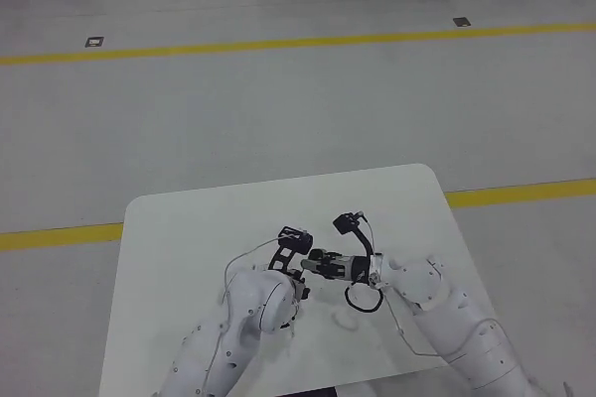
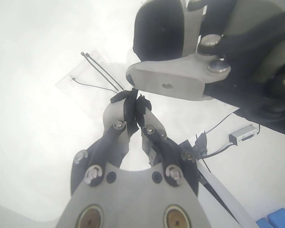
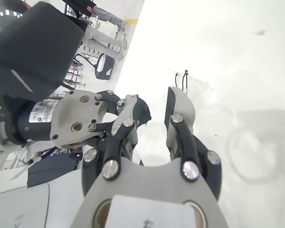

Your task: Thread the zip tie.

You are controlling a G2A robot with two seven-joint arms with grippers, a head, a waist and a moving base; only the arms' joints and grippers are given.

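STEP: lining up to thread | left gripper (image 2: 134, 102) pinched shut on what looks like the zip tie (image 2: 134, 91), mid-table | right gripper (image 3: 153, 112) jaws apart, just beside it | 3 spare ties (image 2: 97, 72) on the table beyond | NEXT, likely: right grips the free end and feeds it into the head.

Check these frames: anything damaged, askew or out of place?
On the left gripper, the black wrap is ragged and peeling, with loose flaps sticking out at the tips. Nothing else stands out.
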